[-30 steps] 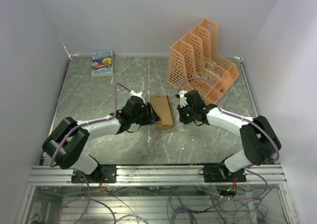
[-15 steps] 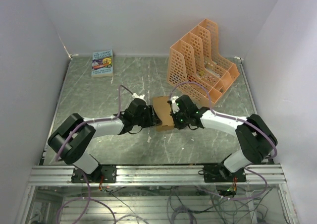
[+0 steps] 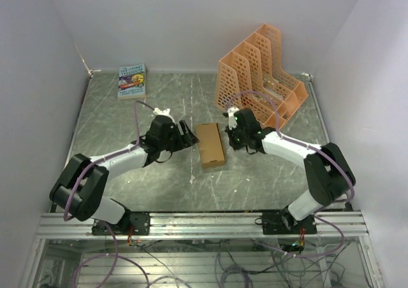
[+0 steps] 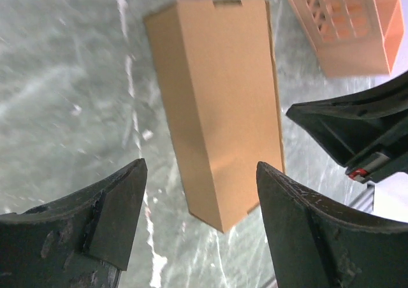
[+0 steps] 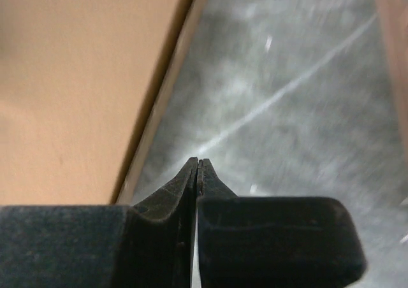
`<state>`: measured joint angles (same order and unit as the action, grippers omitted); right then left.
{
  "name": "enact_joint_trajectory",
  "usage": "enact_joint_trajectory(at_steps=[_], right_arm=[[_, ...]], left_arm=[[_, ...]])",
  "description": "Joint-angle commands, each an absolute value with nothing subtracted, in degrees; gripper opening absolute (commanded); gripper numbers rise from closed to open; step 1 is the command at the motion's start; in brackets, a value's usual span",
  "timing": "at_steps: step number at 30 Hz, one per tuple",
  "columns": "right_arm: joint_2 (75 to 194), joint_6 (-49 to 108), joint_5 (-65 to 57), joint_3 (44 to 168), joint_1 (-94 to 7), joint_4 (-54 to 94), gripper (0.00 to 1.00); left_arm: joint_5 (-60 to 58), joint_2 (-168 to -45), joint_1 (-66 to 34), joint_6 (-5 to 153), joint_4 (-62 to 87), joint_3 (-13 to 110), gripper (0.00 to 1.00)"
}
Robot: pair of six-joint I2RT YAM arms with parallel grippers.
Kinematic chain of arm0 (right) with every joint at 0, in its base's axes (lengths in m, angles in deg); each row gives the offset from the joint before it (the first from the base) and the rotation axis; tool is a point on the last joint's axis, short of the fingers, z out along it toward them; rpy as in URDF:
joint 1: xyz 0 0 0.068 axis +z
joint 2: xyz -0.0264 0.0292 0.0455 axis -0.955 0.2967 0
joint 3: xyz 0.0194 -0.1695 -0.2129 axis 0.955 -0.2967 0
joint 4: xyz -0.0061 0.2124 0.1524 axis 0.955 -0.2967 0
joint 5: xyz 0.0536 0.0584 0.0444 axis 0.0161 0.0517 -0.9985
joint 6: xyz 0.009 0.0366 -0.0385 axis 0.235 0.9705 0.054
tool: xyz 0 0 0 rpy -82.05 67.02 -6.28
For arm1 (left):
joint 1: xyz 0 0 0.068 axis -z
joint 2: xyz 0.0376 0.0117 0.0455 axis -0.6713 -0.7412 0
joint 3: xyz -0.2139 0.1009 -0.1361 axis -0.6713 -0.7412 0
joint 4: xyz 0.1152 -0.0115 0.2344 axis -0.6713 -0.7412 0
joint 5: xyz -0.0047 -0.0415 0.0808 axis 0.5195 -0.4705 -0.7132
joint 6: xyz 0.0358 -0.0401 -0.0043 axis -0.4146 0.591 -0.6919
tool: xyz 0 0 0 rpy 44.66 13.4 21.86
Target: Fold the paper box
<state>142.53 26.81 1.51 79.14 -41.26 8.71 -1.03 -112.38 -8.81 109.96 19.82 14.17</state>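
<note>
The paper box [image 3: 210,144] is a closed tan cardboard carton lying flat on the metal table, between my two grippers. In the left wrist view the box [image 4: 220,100] lies ahead of my left gripper [image 4: 201,173], which is open and apart from it. In the top view the left gripper [image 3: 185,132] sits just left of the box. My right gripper [image 3: 231,137] is just right of the box. In the right wrist view its jaws [image 5: 199,164] are shut and empty beside the box's edge [image 5: 76,90].
An orange perforated file rack [image 3: 258,78] stands at the back right, close behind the right arm; it also shows in the left wrist view [image 4: 344,23]. A small colourful book [image 3: 132,80] lies at the back left. Walls enclose the table.
Both grippers have drawn back from the box. The left gripper moved left and away; the right gripper moved right and back. The box lies free on the table.
</note>
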Motion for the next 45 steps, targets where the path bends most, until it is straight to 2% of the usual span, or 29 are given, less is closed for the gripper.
enact_joint_trajectory(at_steps=[1,7,16,23,27,32,40,45], right_arm=[[150.2,21.7,5.7,89.0,-41.2,13.7,0.00],[161.1,20.1,7.9,100.2,-41.2,11.8,0.00],[165.6,20.1,9.6,104.5,-41.3,11.8,0.00],[167.4,22.7,0.8,105.5,-40.4,11.9,0.00],[166.2,23.3,-1.8,104.6,-40.4,13.2,0.00],[166.1,22.0,3.5,104.2,-40.5,12.8,0.00],[166.3,24.2,1.5,106.6,-36.9,12.5,0.00],[166.4,23.2,3.7,105.9,-38.4,12.8,0.00]], left_arm=[[0.4,-115.7,-12.6,106.5,22.0,18.7,0.81],[2.7,-125.3,-14.6,104.0,21.4,27.0,0.81],[4.2,-132.6,-15.0,102.0,20.3,32.7,0.79],[7.8,-139.4,-14.1,103.2,23.2,36.4,0.71],[8.5,-140.8,-13.0,102.9,22.9,37.8,0.69],[7.4,-139.7,-13.0,102.1,21.1,37.5,0.70],[9.1,-142.1,-10.1,102.6,21.8,40.8,0.68],[9.0,-141.2,-10.3,101.7,20.1,40.1,0.68]])
